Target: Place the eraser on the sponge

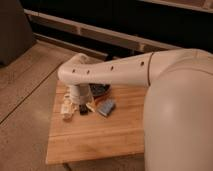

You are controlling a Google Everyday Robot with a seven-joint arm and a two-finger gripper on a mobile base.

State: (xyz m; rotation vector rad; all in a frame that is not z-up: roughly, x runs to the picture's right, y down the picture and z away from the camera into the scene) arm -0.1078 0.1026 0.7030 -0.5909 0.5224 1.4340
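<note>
Off-white arm [115,70], smooth and plain, dotted with a few small dark holes; the gripper [76,103] sits well above the far left part of the table, pale grey-white like the wrist above it; just to its right, the eraser [83,110], solid black; further right again, the sponge [106,106], flat blue-grey, no pattern to speak of; between those two, a thin stick [92,106], reddish-orange as far as it shows; behind and right of the gripper, a round bowl [100,90], black; at the gripper's left, a white bottle-shaped object [66,111]; the table [100,137] is warm honey wood with faint plank lines; the floor [25,90] is speckled grey-beige.
</note>
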